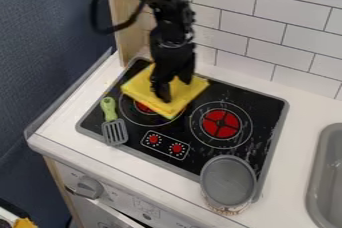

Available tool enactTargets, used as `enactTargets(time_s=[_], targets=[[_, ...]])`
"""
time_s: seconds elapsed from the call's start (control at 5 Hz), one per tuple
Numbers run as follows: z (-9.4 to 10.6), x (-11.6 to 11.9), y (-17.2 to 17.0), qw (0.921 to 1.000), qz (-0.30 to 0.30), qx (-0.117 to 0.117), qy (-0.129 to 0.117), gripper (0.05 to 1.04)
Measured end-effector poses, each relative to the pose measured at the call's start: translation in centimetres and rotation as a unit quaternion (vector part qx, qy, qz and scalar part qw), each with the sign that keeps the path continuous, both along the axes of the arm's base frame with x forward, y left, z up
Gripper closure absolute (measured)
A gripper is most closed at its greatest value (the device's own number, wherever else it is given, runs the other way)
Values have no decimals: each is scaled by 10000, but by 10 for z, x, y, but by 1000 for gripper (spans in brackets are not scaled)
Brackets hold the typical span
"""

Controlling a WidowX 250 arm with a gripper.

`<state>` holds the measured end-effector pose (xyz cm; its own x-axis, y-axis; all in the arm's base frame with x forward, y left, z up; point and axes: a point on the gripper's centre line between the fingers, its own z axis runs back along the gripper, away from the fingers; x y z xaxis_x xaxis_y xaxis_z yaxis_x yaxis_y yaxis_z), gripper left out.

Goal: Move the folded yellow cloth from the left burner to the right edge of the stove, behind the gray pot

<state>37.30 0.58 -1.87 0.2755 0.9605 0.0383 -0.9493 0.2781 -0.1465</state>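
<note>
On the black stove top with a grey rim (pixel 264 103), a folded yellow cloth (pixel 191 92) lies at the far left part, over a good part of the left burner with red centre (pixel 142 107). The black two-finger gripper (pixel 174 90) hangs from above and is right at this cloth, near its middle, and seems to touch it. The pincer is wide open, but whether some cloth is pinched in it, one cannot tell, because the dark parts hide the place of contact.

As for how far the work is, the part of reaching the cloth looks done. The cloth rests at least partly on the stove top, and it looks rather flat, with its layers one upon another. The handling of the cloth seems not finished, since the gripper is not apart from it. How much of it is left, this moment does not show.

The other things look not engaged in the work. A spatula with green handle and grey slotted head (pixel 115 131) lies at the left edge of the stove top. The right burner with red centre (pixel 220 124) is uncovered, and a grey round pan-like dish (pixel 228 181) sits over the near right corner, partly beyond the rim.
</note>
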Motion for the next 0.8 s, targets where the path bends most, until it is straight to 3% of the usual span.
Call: enactTargets(time_s=[0.4,0.6,0.8], targets=[[-1,8,-79,9953,-966,-106,-8,85],[1,7,-112,9884,-1493,-291,-48,85],[2,-1,-143,9785,-2036,-328,-51,85]])
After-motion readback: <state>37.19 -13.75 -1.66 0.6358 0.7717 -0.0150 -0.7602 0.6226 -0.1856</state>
